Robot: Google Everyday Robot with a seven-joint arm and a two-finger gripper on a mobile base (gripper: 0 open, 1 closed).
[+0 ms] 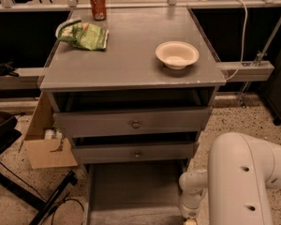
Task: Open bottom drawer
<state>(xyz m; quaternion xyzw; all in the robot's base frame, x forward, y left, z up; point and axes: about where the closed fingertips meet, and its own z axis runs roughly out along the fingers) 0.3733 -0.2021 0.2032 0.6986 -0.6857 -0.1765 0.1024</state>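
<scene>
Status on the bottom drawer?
Gripper at frame bottom, right of the drawer, mostly cut off. Bottom drawer pulled well out, grey inside showing. Cardboard box on floor to its left, apart.

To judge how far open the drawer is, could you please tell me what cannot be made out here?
Camera view:
- The gripper: out of frame, below the bottom edge past the arm's wrist.
- The bottom drawer: its front and knob are cut off by the bottom edge; only its grey inside shows.
- Insides of the upper two drawers: lost in dark shadow.
</scene>
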